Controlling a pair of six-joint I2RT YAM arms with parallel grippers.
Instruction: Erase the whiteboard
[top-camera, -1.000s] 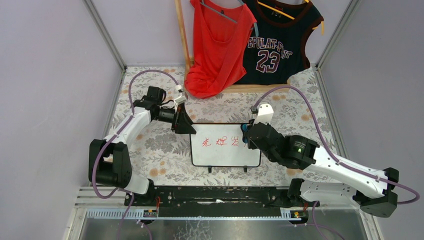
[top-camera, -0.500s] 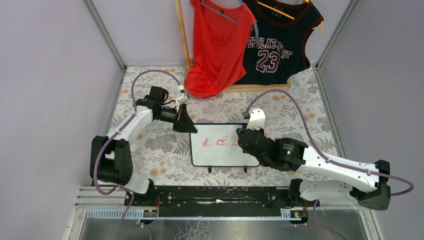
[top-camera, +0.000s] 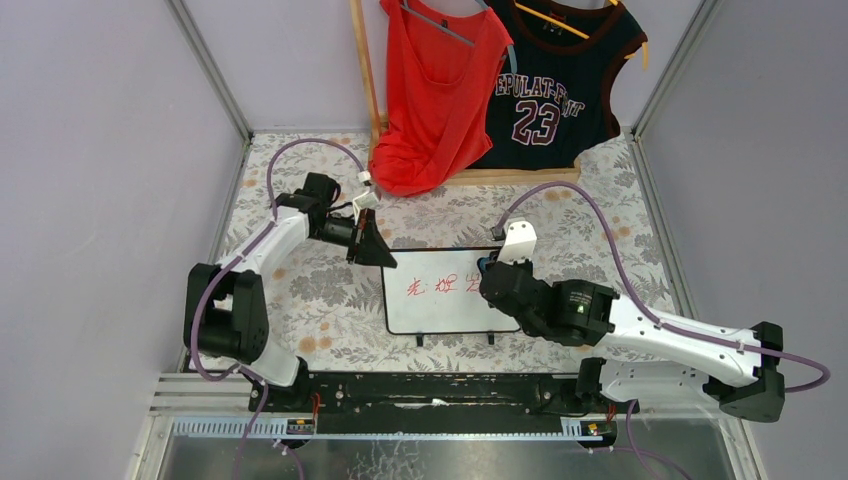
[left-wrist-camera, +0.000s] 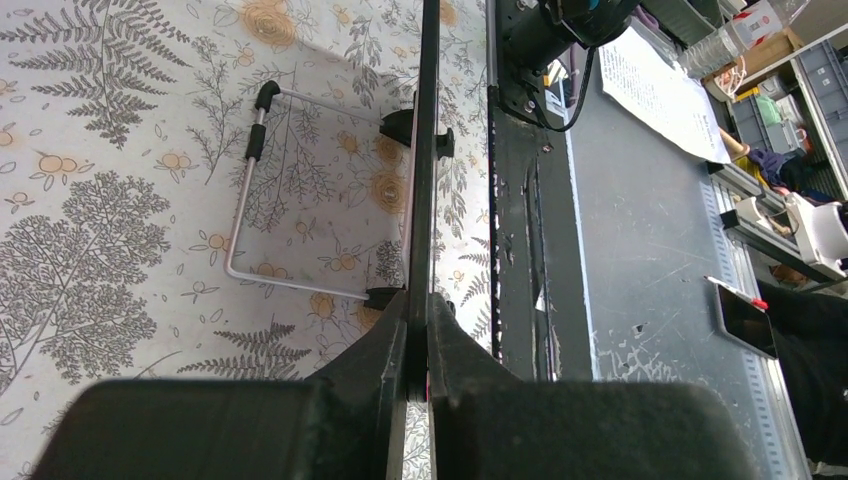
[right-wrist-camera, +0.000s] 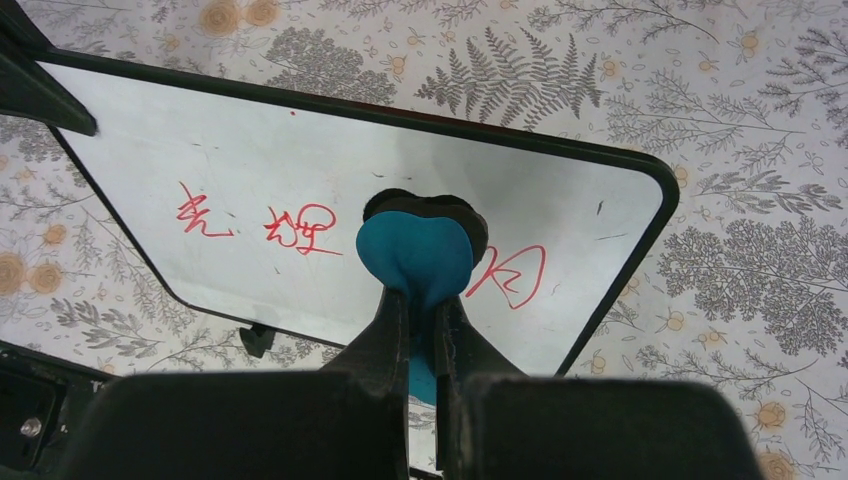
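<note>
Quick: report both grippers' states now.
Left gripper: closed, clamping the edge of the whiteboard.
Right gripper: closed, holding a blue eraser.

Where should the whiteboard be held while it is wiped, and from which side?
Grip the whiteboard by its thin rim at the far left corner, coming from the left, jaws across its thickness. A wire stand props it up, so that edge is free, and the corner is clear of the eraser in the right gripper. The left gripper is shut there.
</note>
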